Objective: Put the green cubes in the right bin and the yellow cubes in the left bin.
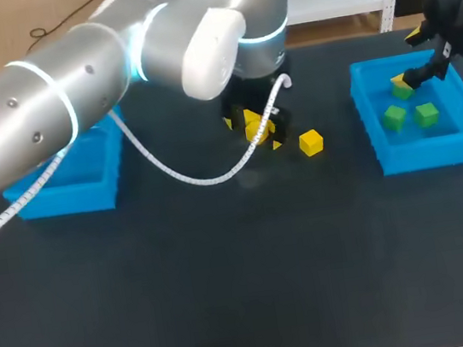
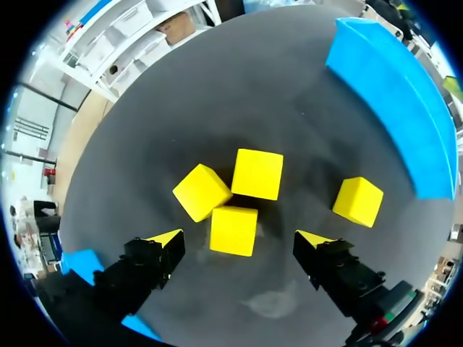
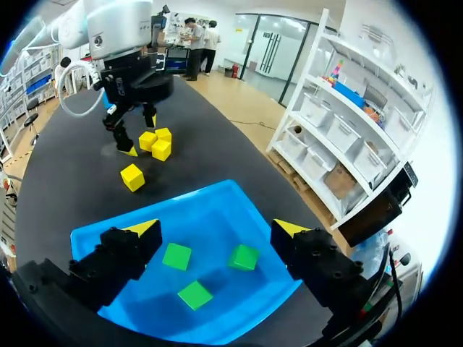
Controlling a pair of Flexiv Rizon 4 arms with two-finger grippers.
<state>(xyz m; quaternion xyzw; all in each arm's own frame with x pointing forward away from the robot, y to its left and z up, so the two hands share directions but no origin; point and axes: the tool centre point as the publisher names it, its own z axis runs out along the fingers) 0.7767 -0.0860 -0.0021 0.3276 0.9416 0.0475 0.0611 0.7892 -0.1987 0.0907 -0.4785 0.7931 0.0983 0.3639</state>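
looking out from your left end effector (image 2: pixel 241 240), you find its fingers spread wide with nothing in their grip. the nearest yellow cube (image 2: pixel 234 230) sits between the two tips and touches neither. two more yellow cubes (image 2: pixel 257 173) crowd against it just ahead. a lone yellow cube (image 2: pixel 357 201) lies apart, ahead of one finger, with bare bench (image 2: pixel 217 87) all round the group. the right bin (image 2: pixel 391 94) curves beyond that lone yellow cube, well apart from it.

your right end effector (image 3: pixel 215 230) hangs over the right bin, fingers likewise wide and empty. three green cubes (image 3: pixel 176 256) lie on the bin floor under it, apart from one another.

the head view lays out both bins for you at once. it shows the left bin (image 1: pixel 63 201) at the bench's left side, partly covered by your left arm (image 1: pixel 72 84), and a broad stretch of bare bench in front of everything. the cluster is largely hidden there under the left end effector, while both wrist views show it plainly. the right wrist view also shows the left end effector standing over the cluster.
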